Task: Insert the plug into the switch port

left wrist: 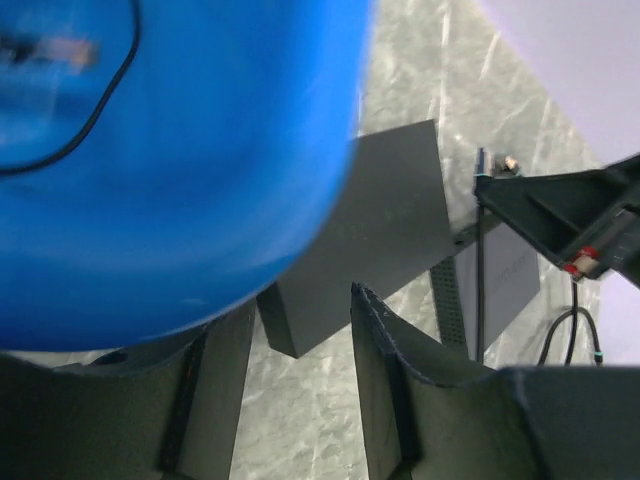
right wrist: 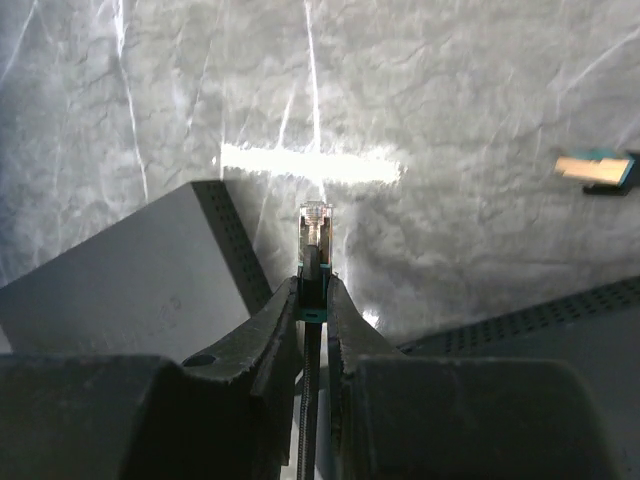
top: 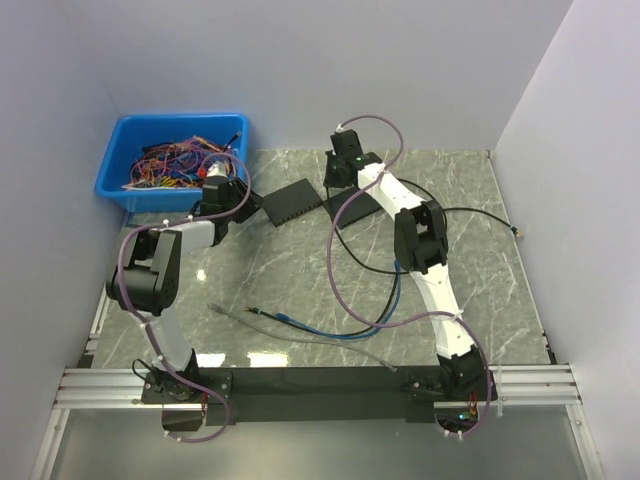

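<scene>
The switch (top: 291,203) is a flat dark grey box lying at the back of the table. My left gripper (top: 250,197) is at its left end. In the left wrist view its jaws (left wrist: 298,305) stand open, with a corner of the switch (left wrist: 385,215) between the fingertips and bare table showing in the gap. My right gripper (top: 343,170) hovers just behind and right of the switch. It is shut on the plug (right wrist: 315,225), a clear-tipped connector with a teal boot, whose black cable hangs down between the fingers (right wrist: 270,330). The switch (right wrist: 120,285) lies to the plug's left; a row of ports shows along its front edge.
A second dark perforated box (top: 352,212) lies under the right arm, right of the switch. A blue bin (top: 118,182) of tangled wires stands at the back left, close against my left wrist. Blue (top: 330,331), grey (top: 300,333) and black (top: 480,214) cables trail over the marble top.
</scene>
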Controlling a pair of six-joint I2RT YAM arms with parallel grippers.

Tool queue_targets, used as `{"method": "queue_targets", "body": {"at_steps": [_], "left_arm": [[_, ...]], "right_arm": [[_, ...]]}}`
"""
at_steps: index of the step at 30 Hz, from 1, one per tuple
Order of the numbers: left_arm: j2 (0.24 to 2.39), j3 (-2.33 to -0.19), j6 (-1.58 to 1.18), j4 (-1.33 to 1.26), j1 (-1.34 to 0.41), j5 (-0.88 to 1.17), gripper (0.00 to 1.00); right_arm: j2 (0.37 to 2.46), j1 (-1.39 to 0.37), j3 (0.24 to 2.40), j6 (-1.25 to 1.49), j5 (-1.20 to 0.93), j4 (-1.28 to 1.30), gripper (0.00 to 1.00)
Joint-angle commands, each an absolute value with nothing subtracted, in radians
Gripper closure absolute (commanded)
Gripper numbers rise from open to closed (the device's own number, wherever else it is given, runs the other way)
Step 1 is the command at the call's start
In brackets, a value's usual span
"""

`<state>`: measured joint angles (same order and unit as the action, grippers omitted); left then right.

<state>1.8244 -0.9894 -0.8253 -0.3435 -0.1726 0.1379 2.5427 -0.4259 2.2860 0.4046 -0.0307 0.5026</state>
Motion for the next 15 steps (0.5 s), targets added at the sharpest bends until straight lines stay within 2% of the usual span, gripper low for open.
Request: {"method": "queue_targets", "body": {"at_steps": [1,8,15], "left_arm": [[1.89,-1.054,-0.819,-0.383,-0.173,0.183,0.52],[1.988,-1.098,-0.818,-0.37,-0.184,0.206,0.53],[2.017,-1.114,-0.821,-0.359,-0.201,0.193,0.53]], "right_arm": [[2.572,-0.428,2.368,0.431,-0.093,0.564,1.0],[2.634,-0.433,2.416,0.48,-0.274,0.595,1.0],[2.635,-0.431,2.419,0.486,-0.299,0.624,1.0]]}}
